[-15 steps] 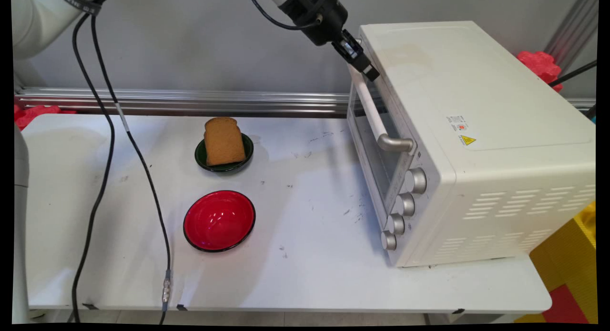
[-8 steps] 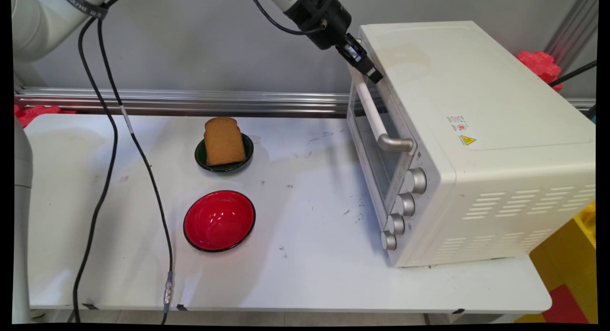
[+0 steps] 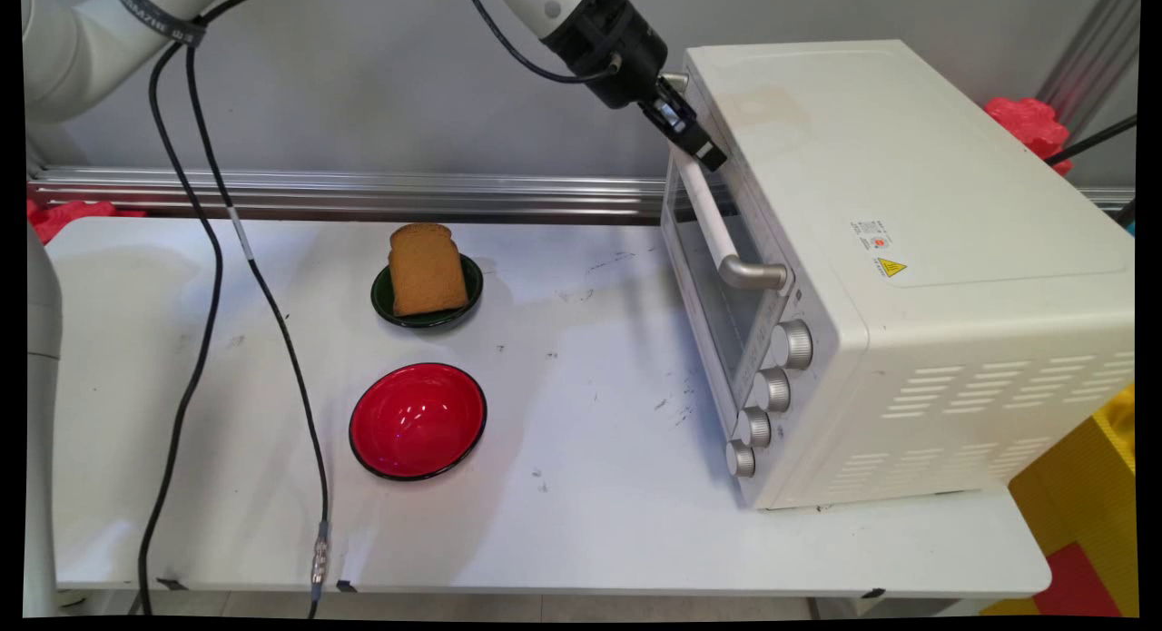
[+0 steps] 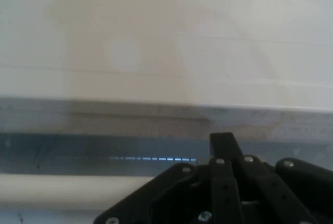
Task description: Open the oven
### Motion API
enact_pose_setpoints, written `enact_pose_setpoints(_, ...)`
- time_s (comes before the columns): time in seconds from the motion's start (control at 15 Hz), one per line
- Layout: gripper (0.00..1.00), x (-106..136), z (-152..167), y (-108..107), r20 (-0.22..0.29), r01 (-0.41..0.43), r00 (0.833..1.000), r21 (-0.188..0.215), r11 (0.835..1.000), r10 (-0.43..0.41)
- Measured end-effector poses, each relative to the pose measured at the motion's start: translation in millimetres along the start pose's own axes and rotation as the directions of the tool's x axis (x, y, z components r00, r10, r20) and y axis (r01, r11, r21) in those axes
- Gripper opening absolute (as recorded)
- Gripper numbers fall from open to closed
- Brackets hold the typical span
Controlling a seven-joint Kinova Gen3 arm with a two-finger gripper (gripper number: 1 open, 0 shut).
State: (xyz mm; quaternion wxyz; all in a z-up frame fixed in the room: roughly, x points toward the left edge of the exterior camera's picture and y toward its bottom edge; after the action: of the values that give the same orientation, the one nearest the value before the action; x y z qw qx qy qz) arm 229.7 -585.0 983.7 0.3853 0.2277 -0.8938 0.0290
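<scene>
We see a white toaster oven [image 3: 908, 250] standing on the right half of a white desk [image 3: 590, 522], its glass door facing left toward the middle of the desk. A white bar handle [image 3: 713, 222] with grey metal ends runs along the top of the door, and four silver knobs [image 3: 767, 390] sit in a row beside the door at the near end. The door is closed.

The black claw [image 3: 694, 141] reaches in from the upper left and sits at the far end of the handle, right at the top front edge of the oven. The claw is pressed together, but we cannot tell whether it touches the handle. In the hand view, the oven's pale top fills the upper part, the dark strip of the door runs below it, and the white handle [image 4: 67, 190] lies across the lower left, just beside the claw's black linkage.

Well apart from the oven, near the middle of the desk, a slice of brown bread [image 3: 427, 270] leans in a small dark green bowl [image 3: 467, 295]. A red bowl [image 3: 418, 420] with a black rim sits nearer to us, just in front of it. Black cables [image 3: 209, 250] hang down over the left side of the desk.
</scene>
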Motion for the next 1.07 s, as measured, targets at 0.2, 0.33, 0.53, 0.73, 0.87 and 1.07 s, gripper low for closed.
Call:
enact_pose_setpoints(0.2, 0.00, -5.4, -0.1, 1.4, 0.007, 0.001, 1.000, -0.004, 1.000, -0.001)
enact_pose_setpoints(0.33, 0.00, -10.2, -2.6, 2.1, 0.014, 0.002, 1.000, -0.004, 1.000, -0.002)
enact_pose_setpoints(0.53, 0.00, -20.2, -10.0, 2.6, 0.037, 0.005, 0.999, 0.000, 1.000, -0.005)
enact_pose_setpoints(0.73, 0.00, -30.2, -18.1, 3.6, 0.060, 0.010, 0.998, 0.002, 1.000, -0.010)
enact_pose_setpoints(0.87, 0.00, -36.2, -22.4, 4.1, 0.074, 0.013, 0.997, 0.003, 1.000, -0.013)
enact_pose_setpoints(1.07, 0.00, -48.0, -29.6, 5.0, 0.097, 0.020, 0.995, 0.005, 1.000, -0.020)
